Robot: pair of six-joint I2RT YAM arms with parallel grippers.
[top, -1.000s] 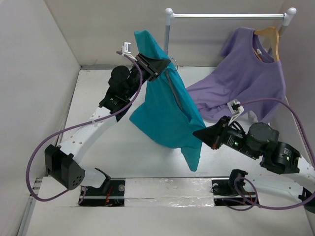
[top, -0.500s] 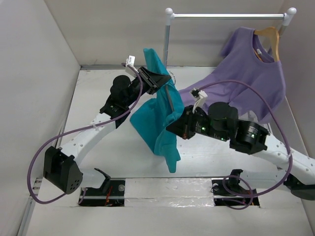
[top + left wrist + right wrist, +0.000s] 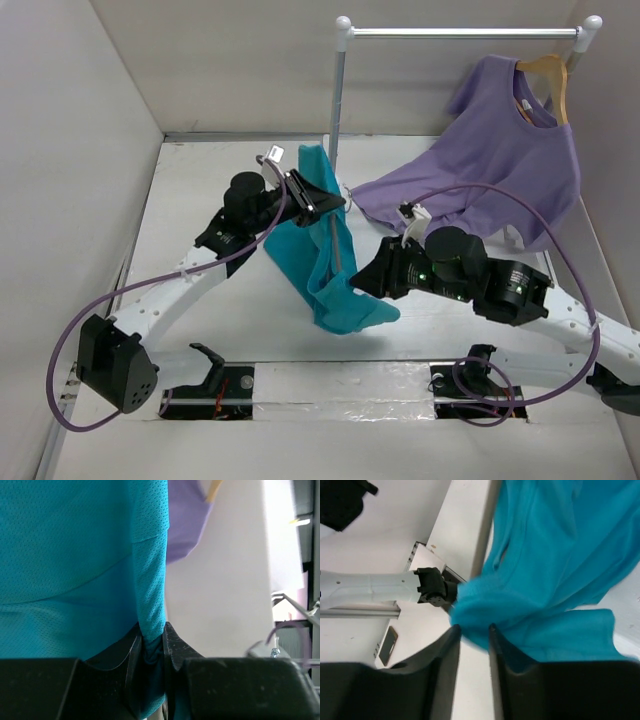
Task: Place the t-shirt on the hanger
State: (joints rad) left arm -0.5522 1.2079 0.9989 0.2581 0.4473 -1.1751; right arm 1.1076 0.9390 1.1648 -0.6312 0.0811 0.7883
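Observation:
The teal t-shirt (image 3: 320, 255) hangs bunched from my left gripper (image 3: 328, 200), its lower end hanging crumpled above the table. A thin dark-grey hanger (image 3: 333, 240) runs down the cloth just below that gripper. In the left wrist view the left gripper (image 3: 152, 630) is shut on a fold of the t-shirt (image 3: 75, 555). My right gripper (image 3: 360, 283) sits at the shirt's lower right edge. In the right wrist view the right gripper (image 3: 472, 627) stands open by a narrow gap, with the t-shirt (image 3: 545, 580) lying across its fingertips but not pinched.
A lilac-purple t-shirt (image 3: 490, 170) hangs on a light wooden hanger (image 3: 548, 70) from the rack rail (image 3: 460, 32) at the back right. The rack's left pole (image 3: 338, 90) stands just behind the teal shirt. White walls close in on both sides.
My right gripper swung left to the shirt's lower edge, then parted its jaws and let go of the cloth. The left gripper sank a little, and the shirt dropped and bunched.

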